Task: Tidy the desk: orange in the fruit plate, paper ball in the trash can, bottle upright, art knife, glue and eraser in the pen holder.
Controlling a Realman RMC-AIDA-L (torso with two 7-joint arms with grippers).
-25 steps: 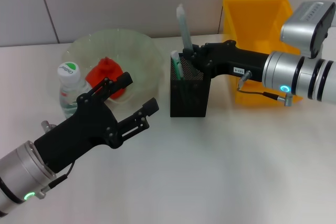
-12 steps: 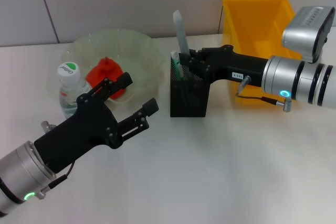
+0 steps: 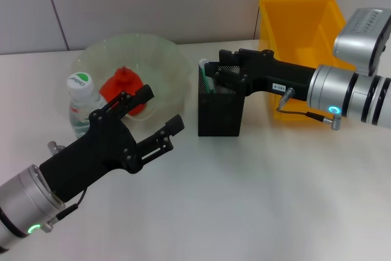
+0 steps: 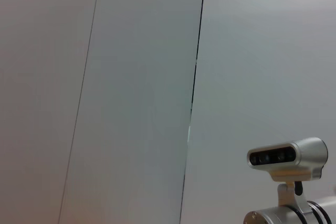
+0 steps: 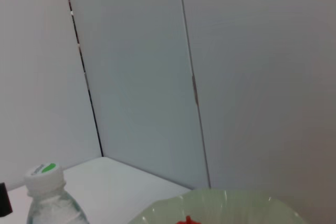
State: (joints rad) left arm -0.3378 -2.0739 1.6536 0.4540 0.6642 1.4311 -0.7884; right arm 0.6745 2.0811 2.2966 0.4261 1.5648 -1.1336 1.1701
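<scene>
While the right gripper (image 3: 219, 73) is hovering over the pen holder (image 3: 220, 107), its jaws seem released | art knife (image 3: 206, 82) is standing inside, likely just dropped | left gripper (image 3: 160, 116) is waiting spread open beside the fruit plate (image 3: 165, 53), idle.

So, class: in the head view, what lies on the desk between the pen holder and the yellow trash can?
Nothing on the desk there. Only the right gripper reaches above that gap from the trash can side to the pen holder.
</scene>
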